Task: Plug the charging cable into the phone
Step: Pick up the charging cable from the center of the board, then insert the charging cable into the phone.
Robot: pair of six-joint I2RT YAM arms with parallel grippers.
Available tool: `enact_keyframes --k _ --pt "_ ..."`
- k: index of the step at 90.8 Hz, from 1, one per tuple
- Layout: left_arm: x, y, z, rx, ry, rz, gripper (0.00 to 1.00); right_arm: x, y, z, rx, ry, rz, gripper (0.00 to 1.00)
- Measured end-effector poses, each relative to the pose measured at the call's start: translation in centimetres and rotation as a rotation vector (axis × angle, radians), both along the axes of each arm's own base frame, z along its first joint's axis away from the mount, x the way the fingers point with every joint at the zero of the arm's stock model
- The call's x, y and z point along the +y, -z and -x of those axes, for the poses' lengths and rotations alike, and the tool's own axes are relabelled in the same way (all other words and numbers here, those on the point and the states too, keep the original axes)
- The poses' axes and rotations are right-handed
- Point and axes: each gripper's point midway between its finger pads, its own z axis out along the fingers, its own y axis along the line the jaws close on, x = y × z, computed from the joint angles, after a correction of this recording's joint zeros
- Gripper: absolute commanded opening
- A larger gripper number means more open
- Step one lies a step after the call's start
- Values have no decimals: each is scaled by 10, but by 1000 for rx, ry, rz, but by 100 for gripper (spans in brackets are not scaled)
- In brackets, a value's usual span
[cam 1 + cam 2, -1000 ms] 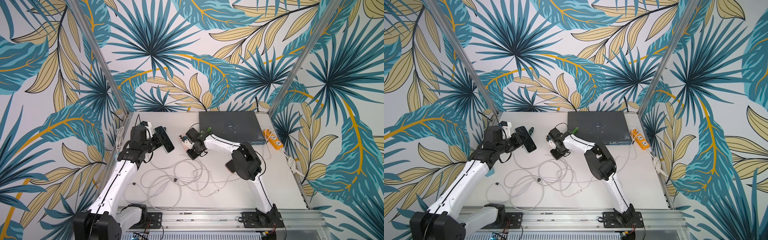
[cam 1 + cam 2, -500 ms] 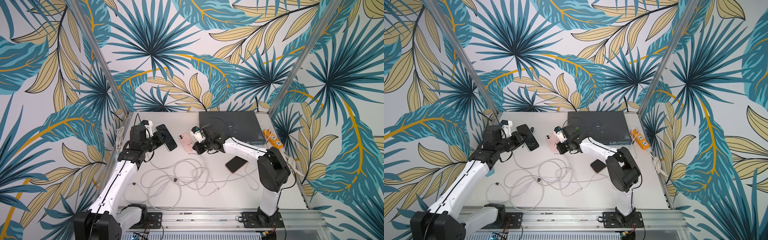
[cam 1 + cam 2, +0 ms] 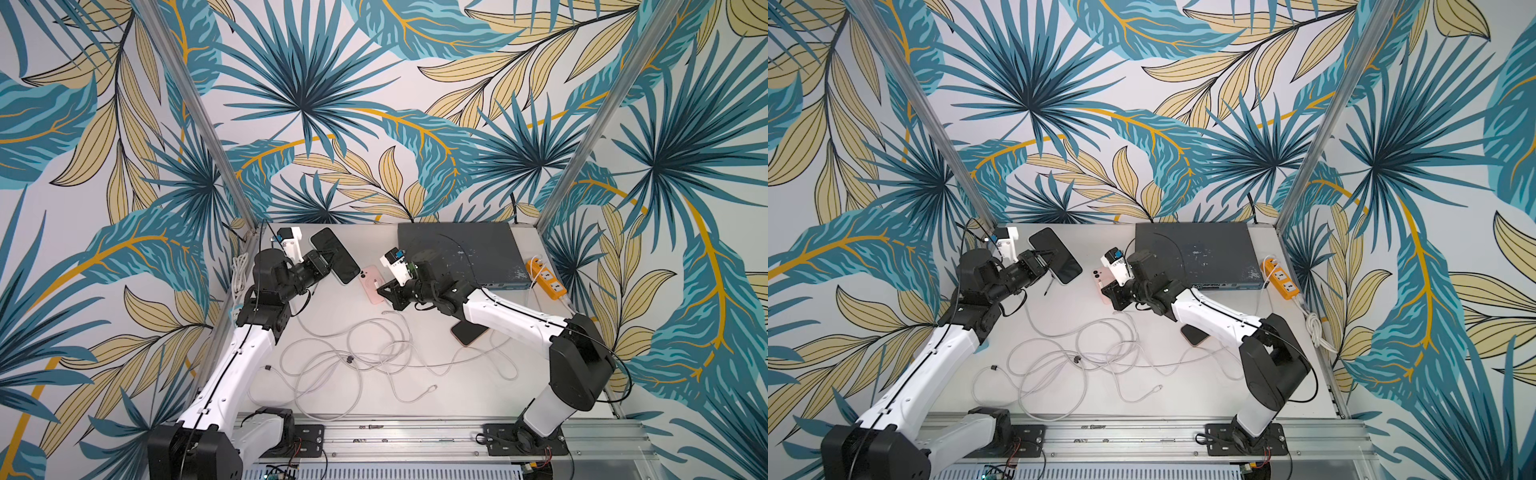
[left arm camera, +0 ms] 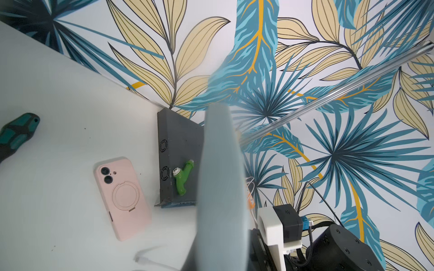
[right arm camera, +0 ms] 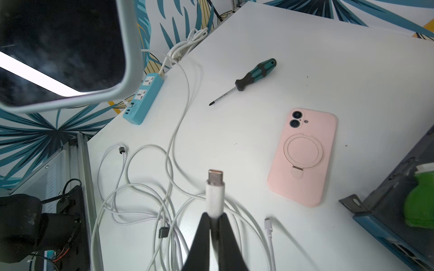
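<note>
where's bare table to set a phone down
Bare: the back strip between the held phone and the grey box, and the front corner between the cable tangle and the right arm. Crowded: the middle, with the pink phone and the right gripper pinching a cable plug.

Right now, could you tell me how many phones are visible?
3: black-screen phone in left gripper; pink phone face-down mid-table; dark phone partly under right arm. Others could be hidden.

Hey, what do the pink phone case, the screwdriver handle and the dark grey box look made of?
Pink phone case: probably silicone or soft plastic, matte; no glare, rounded edges.
Screwdriver handle: moulded plastic, perhaps rubbery grip; black and teal sections, slight sheen.
Dark grey box: likely painted sheet metal, matte; pale scuffs, punched vent holes.
</note>
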Motion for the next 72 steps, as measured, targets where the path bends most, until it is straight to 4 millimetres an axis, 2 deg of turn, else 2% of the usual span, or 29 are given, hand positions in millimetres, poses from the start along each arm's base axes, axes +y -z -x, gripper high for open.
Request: enact_keyframes --k 19,36,56,72 --pt "-5 -2 -3 -19 22 10 0 5 -18 18 -24 -49 -6 0" --pt "-12 7 -7 6 49 17 0 6 -31 31 -54 -90 1 0" --pt "-16 7 -6 12 68 30 0 8 -41 29 -76 -89 4 0" --pt "-17 6 -5 10 77 35 0 11 -37 29 -73 -89 22 0"
